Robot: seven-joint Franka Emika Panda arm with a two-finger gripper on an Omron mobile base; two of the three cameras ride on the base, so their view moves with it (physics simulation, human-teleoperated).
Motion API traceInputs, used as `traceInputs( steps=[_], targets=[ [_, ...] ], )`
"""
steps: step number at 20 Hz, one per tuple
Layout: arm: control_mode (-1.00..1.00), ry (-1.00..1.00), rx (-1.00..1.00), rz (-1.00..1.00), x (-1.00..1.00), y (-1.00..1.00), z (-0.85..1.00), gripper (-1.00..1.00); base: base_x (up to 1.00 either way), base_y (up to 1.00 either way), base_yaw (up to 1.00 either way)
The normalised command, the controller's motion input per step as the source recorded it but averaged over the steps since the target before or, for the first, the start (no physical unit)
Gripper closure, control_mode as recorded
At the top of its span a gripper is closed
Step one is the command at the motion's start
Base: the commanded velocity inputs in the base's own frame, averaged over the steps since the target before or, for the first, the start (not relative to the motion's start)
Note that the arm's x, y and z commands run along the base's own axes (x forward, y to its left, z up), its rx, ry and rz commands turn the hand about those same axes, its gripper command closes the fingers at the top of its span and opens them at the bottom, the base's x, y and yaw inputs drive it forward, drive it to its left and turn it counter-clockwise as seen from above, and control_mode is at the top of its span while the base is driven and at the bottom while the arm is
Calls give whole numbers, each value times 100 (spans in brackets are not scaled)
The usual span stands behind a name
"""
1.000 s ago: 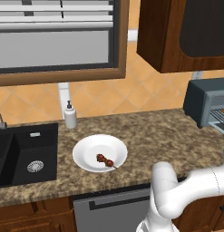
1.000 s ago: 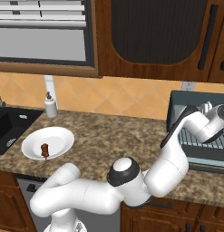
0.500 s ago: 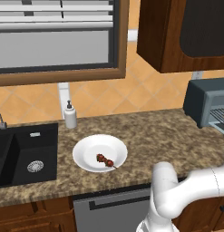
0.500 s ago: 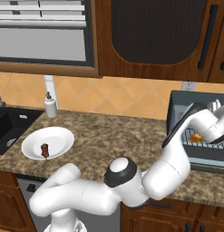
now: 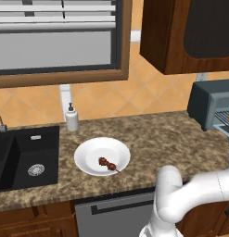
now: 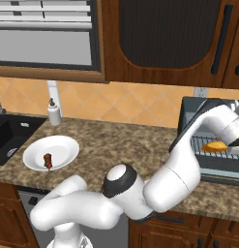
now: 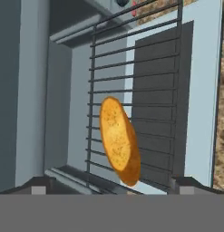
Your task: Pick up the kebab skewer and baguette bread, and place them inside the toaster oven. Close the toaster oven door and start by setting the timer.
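Note:
The baguette bread [image 7: 119, 140], a golden-orange oval loaf, lies on the wire rack [image 7: 131, 68] inside the toaster oven [image 6: 198, 114]. In the right base view the baguette bread [image 6: 215, 145] shows just beside my hand. My gripper [image 7: 112, 187] is open; its fingertips [image 7: 38, 188] stand wide on either side of the loaf and touch nothing. The toaster oven door [image 7: 202, 90] hangs folded down, open. On the white plate [image 5: 90, 152] at the counter's left lies the kebab skewer [image 5: 108, 164], far from the gripper; the right base view shows the kebab skewer [image 6: 47, 160] too.
A soap dispenser [image 5: 72, 118] stands by the wall behind the plate. A black sink [image 5: 23, 157] is set into the counter at the left. Dark wooden cabinets [image 6: 169, 38] hang above the oven. Speckled counter [image 5: 162, 139] runs between plate and oven.
The jaws have spread and let go of the baguette bread, which now rests on the oven rack. The hand has shifted slightly to the right at the oven's mouth. The skewer has stayed put.

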Motion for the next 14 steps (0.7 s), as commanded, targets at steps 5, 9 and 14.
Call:
traceInputs(
  steps=[5,9,14],
  targets=[
    [-100,12,-6,10,-55,80,38,-100,0,0,0],
    [-100,5,-9,27,-57,100,15,-100,0,0,0],
    [-100,-1,-19,25,-91,100,2,-100,0,0,0]
  ],
)
